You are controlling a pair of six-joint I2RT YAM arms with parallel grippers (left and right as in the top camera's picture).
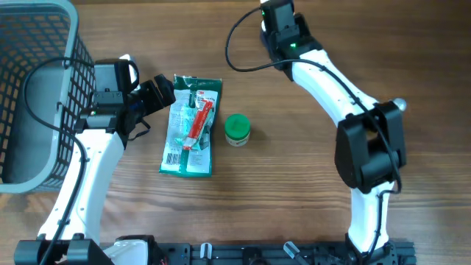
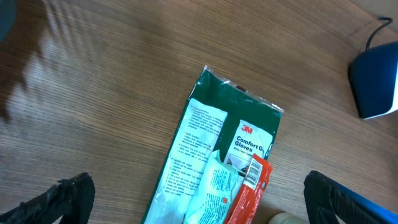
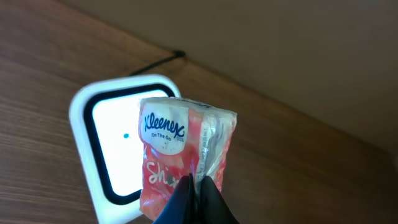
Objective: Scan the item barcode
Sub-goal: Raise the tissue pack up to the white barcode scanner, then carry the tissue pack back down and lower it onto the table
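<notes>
My right gripper (image 3: pixel 198 182) is shut on the seam of a pink Kleenex tissue pack (image 3: pixel 180 140). It holds the pack just above the lit window of a white scanner (image 3: pixel 102 134) with a black ring. In the overhead view the right gripper (image 1: pixel 277 13) is at the table's far edge and hides both pack and scanner. My left gripper (image 1: pixel 158 92) stands open over the far end of a green glove package (image 1: pixel 190 129). Its fingers (image 2: pixel 68 199) are spread wide on either side of the package (image 2: pixel 230 155) and hold nothing.
A red packet (image 1: pixel 200 121) and a clear sachet lie on the glove package. A small green-lidded jar (image 1: pixel 237 129) stands just to its right. A grey wire basket (image 1: pixel 37 96) fills the far left. My right arm's cable (image 1: pixel 243 66) loops across the table.
</notes>
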